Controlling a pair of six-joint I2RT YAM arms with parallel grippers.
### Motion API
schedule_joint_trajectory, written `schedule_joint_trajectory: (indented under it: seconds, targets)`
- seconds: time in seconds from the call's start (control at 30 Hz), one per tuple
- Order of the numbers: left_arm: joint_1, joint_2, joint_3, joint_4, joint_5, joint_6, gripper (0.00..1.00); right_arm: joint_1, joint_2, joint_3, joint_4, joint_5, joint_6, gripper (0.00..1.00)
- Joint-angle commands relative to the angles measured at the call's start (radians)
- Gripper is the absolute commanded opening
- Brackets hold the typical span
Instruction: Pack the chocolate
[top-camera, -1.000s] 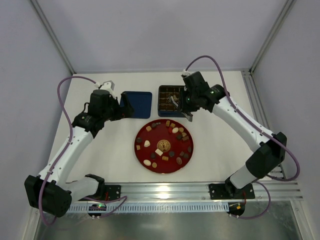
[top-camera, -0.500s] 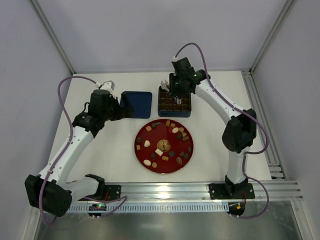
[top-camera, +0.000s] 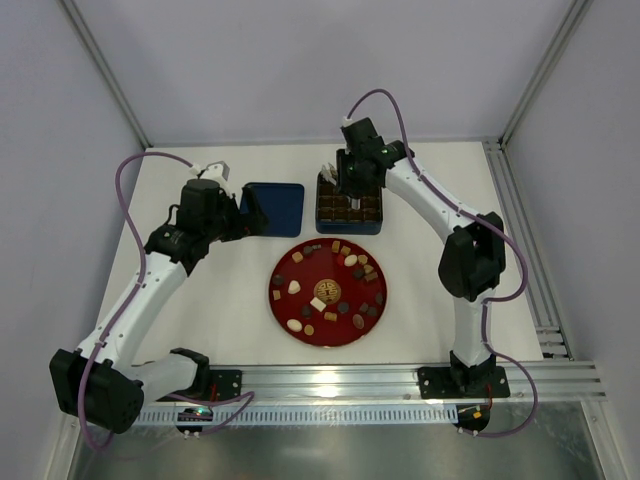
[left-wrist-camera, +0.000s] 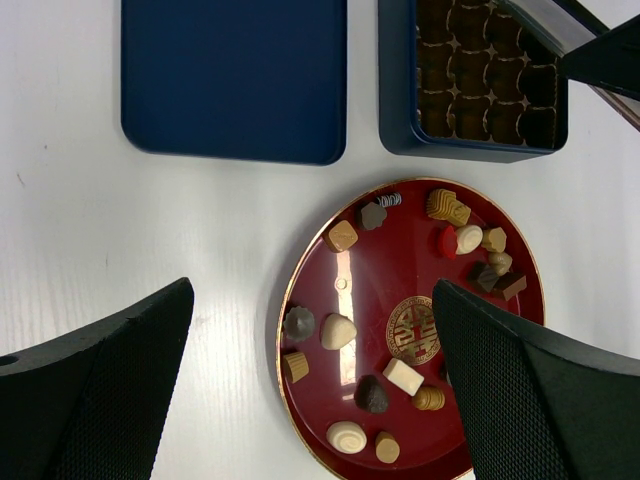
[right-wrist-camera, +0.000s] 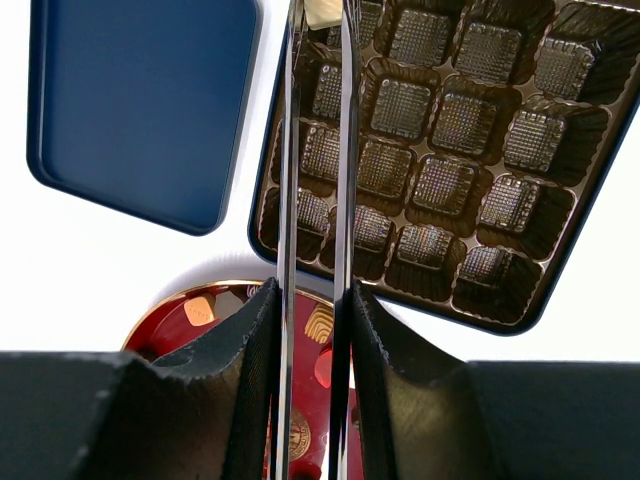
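White tabletop (top-camera: 440, 280) under us: our right gripper (right-wrist-camera: 312, 300) is pressed on tweezers (right-wrist-camera: 346, 150) running straight out ahead, whose tips pinch one cream-white piece (right-wrist-camera: 322, 10) over the far-left corner cell of the tin (left-wrist-camera: 395, 90). Remaining chocolate (left-wrist-camera: 340, 330) lies behind it on the red plate (left-wrist-camera: 390, 270), nearer our left gripper (left-wrist-camera: 312, 295), spread wide. Release lies straight below, we judge.

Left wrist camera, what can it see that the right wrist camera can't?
Only the left wrist view shows almost the whole red plate with the chocolate spread over it, framed by the open left gripper. Only the right wrist view shows the right gripper pinching thin metal tweezers, with a cream piece at their tips near a corner of the tin. Both show the blue lid, the tin's brown cups and some of the plate.
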Motion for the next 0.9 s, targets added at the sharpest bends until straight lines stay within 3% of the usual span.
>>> schedule_joint_trajectory:
  seconds: [0.0,0.87]
  targets:
    - [0.005,0.001,0.003,0.024,-0.012,0.011,1.0,-0.002,0.01,0.036,0.05,0.002,-0.011,0.34]
    - [0.004,-0.002,0.003,0.024,-0.01,0.012,1.0,-0.002,0.01,0.047,0.043,0.025,-0.012,0.43]
